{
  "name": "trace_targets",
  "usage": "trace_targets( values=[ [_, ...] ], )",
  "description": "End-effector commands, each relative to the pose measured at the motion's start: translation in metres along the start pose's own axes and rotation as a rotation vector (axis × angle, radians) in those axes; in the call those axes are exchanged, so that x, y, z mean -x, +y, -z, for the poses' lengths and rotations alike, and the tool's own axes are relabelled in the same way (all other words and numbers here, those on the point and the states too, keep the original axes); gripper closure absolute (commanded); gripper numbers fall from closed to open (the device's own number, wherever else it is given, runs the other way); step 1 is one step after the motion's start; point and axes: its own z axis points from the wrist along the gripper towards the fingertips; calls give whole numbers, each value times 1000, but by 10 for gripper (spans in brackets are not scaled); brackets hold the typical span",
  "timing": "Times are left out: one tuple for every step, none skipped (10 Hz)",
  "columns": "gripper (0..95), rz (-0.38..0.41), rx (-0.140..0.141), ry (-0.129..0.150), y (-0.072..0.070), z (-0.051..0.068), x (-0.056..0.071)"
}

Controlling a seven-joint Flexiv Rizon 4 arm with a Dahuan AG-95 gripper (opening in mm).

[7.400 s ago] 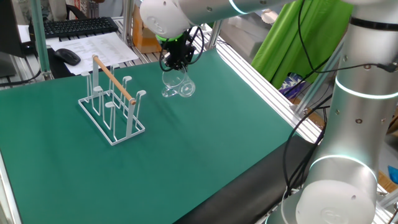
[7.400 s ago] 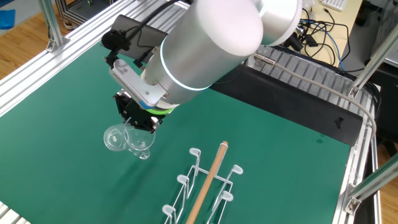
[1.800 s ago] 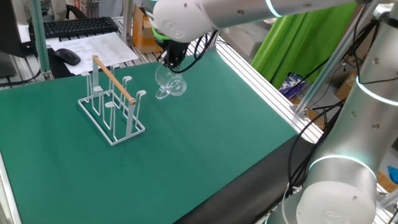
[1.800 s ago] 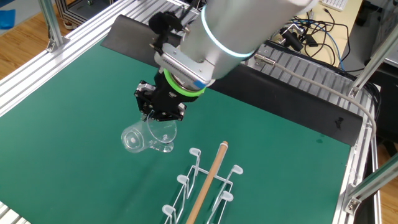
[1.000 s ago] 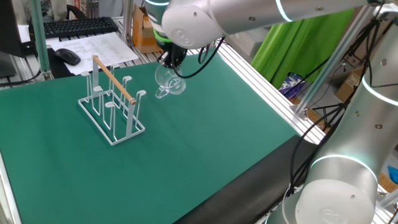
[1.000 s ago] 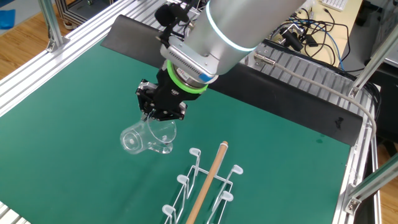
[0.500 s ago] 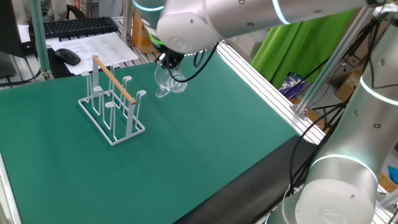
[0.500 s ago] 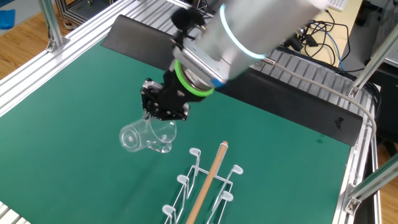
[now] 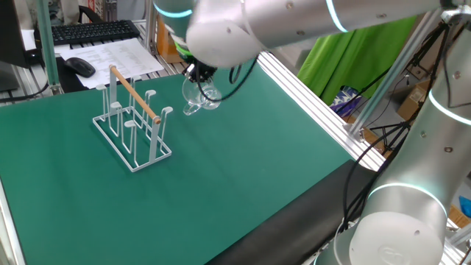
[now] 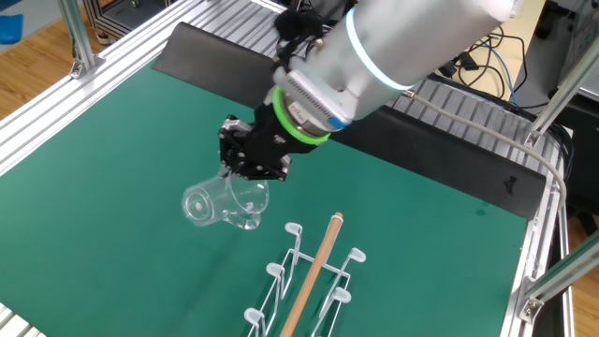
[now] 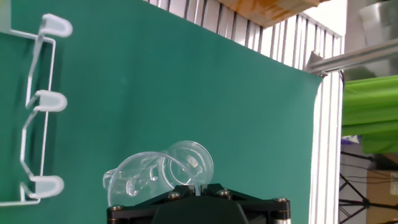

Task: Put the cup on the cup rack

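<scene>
The cup (image 10: 223,202) is a clear glass mug, held tilted in the air above the green mat. It also shows in one fixed view as the cup (image 9: 199,99) and in the hand view as the cup (image 11: 160,174), its rim pinched between the jaws. My gripper (image 10: 253,167) is shut on the cup's rim; in the hand view the gripper (image 11: 194,186) sits at the bottom edge. The cup rack (image 9: 132,118), white wire with a wooden rod on top, stands just left of the cup. Its pegs (image 11: 48,102) line the left edge of the hand view.
A green mat (image 9: 243,154) covers the table, with aluminium rails (image 9: 309,81) along its far side. A keyboard (image 9: 88,31), mouse (image 9: 79,66) and papers lie behind the rack. A black strip (image 10: 393,112) borders the mat in the other fixed view.
The arm has swung its wrist round while the cup stays held. The cup has shifted slightly toward the rack and tipped a little more.
</scene>
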Motion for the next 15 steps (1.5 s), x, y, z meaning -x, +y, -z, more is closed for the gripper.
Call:
trace_targets(
  values=[
    [950, -25, -20, -22, 4, 2, -3],
    [950, -46, -26, -28, 5, 3, -3],
    [950, -63, -31, -35, 6, 4, -3],
    [950, -84, -34, -43, 7, 6, -2],
    [950, -99, -38, -46, 9, 8, -2],
    [950, -120, -49, -49, 11, 12, 0],
    [950, -134, -53, -49, 13, 15, 1],
    [950, -163, -55, -53, 16, 17, 1],
    [950, -185, -59, -73, 19, 18, 1],
    [950, -207, -77, -104, 23, 19, -1],
    [950, -223, -86, -126, 25, 19, -2],
    [950, -242, -88, -144, 26, 19, -2],
    [950, -252, -92, -150, 26, 19, -2],
    [950, -257, -92, -150, 26, 19, -1],
    [950, -257, -93, -143, 27, 19, -1]
  ],
)
